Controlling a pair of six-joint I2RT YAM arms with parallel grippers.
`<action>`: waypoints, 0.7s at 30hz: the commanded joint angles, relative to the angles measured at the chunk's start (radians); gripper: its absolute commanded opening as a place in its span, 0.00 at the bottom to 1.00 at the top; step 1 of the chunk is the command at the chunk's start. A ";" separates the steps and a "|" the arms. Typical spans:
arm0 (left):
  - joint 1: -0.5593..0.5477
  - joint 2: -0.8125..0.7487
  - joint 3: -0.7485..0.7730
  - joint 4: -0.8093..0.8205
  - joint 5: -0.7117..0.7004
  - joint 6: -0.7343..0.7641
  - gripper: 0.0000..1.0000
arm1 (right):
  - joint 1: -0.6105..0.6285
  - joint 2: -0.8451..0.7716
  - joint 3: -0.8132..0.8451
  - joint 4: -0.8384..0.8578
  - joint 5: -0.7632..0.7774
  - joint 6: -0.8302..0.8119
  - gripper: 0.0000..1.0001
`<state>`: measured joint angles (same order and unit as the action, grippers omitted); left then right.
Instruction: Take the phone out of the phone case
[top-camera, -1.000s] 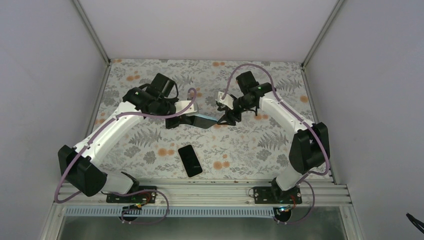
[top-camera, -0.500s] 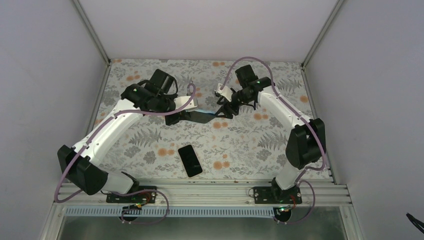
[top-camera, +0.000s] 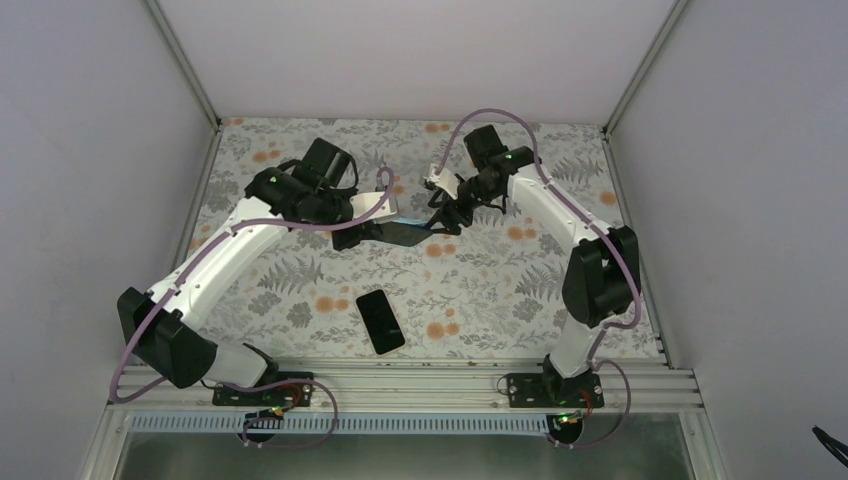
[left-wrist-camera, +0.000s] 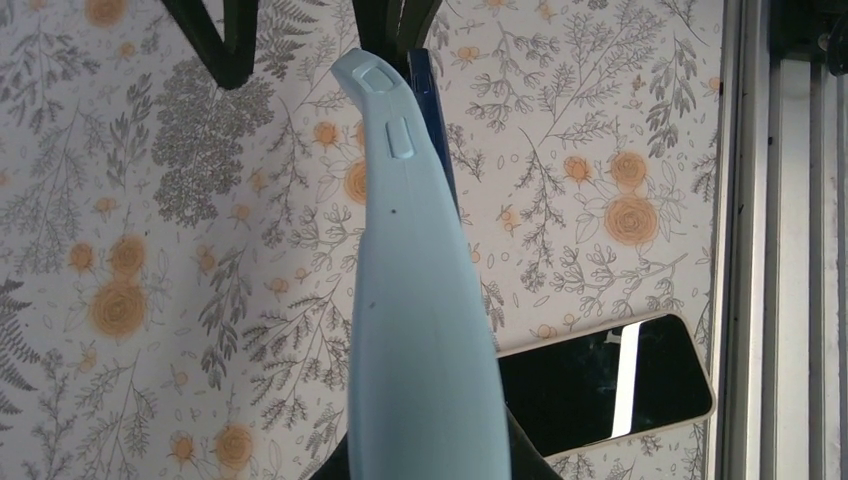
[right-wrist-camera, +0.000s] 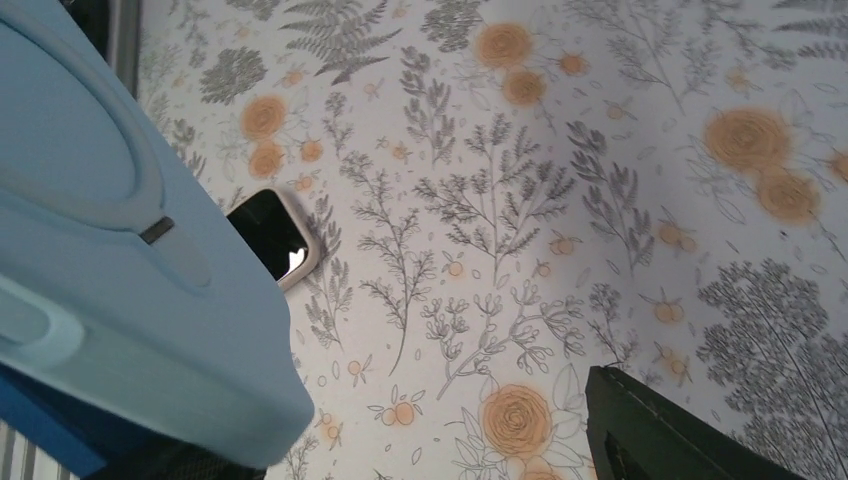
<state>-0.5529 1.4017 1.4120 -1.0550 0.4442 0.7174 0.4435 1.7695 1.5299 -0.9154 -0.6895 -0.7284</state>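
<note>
**Between the two grippers — case pinned at one end, phone end free**

Straight ahead of the left gripper (top-camera: 370, 236), the pale blue phone case (left-wrist-camera: 420, 330) runs lengthwise away from it, raised above the counter (top-camera: 480, 290). That gripper is pressed together on the case's near end. The far end points at the right gripper (top-camera: 443, 218).

The phone (left-wrist-camera: 428, 95) shows as a dark blue edge along the side of the case. At the far end the case bows away from it, so a sliver of phone stands clear there. From the right wrist, case and phone fill the space to one side of the right gripper. One of that gripper's fingers (right-wrist-camera: 680, 435) sits well apart from them on the other side, so the jaws are spread and pinching nothing.

What the next move likely turns on is that shared line. The long axis of case and phone runs from one gripper to the other, and the exposed phone end lies nearer the right arm. The right gripper would probably have to close on the dark blue edge alone, not on the pale rim beside it — a narrow target.

A second phone (top-camera: 380, 320), dark screen up, lies flat on the counter below and in front of both grippers, well apart from the case.
</note>
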 joint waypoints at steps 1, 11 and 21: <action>-0.078 -0.004 0.031 0.071 0.245 0.049 0.02 | 0.069 0.038 0.108 0.022 -0.252 -0.104 0.76; 0.013 -0.019 -0.010 0.356 0.052 0.011 0.02 | 0.123 0.154 0.209 -0.372 -0.506 -0.419 0.67; 0.045 -0.001 -0.041 0.632 -0.071 -0.036 0.02 | 0.252 0.137 0.180 -0.372 -0.556 -0.378 0.66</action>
<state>-0.5339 1.3678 1.3151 -0.9684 0.4885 0.7177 0.5358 1.9198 1.6936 -1.1358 -0.9466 -1.1656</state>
